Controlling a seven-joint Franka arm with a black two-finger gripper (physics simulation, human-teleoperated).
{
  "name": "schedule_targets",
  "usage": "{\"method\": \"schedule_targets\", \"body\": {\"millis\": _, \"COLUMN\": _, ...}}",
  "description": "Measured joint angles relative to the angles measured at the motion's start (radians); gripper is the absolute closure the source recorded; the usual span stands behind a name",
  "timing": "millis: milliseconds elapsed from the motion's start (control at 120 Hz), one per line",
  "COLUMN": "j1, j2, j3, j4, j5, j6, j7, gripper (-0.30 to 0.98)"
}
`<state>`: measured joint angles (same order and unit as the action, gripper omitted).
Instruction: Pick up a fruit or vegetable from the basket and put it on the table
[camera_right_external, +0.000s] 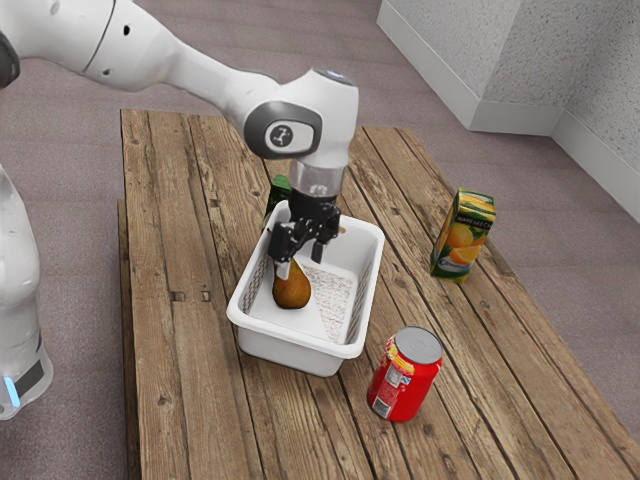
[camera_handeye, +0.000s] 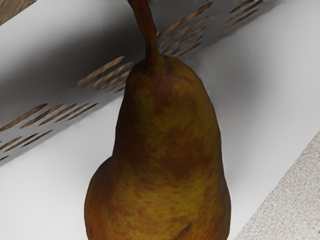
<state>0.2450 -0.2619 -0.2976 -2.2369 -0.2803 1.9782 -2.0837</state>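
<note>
And here's the gripper (camera_right_external: 300, 260) over the white basket (camera_right_external: 292, 353), fingers apart, one near the pear's neck, the other clear of it: nothing clamped! That spread looks meant to let them straddle the fruit. The pear (camera_right_external: 291, 291) sits inside on the basket's floor, close to a slotted side wall, stem up, handy for a grip from above, though that wall could crowd a finger. Outside the basket, on the table (camera_right_external: 180, 350), stand the red can (camera_right_external: 405, 375) and the juice carton (camera_right_external: 463, 235)
</note>
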Motion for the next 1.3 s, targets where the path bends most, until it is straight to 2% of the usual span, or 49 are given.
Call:
{"method": "schedule_targets", "body": {"millis": 800, "j1": 0.019, "j2": 0.043, "j3": -0.012, "j4": -0.067, "j5": -0.004, "j6": 0.111, "j7": -0.071, "gripper": 0.00}}
{"method": "schedule_targets", "body": {"millis": 1300, "j1": 0.034, "j2": 0.067, "j3": -0.011, "j4": -0.080, "j5": -0.052, "j6": 0.150, "j7": -0.085, "gripper": 0.00}}
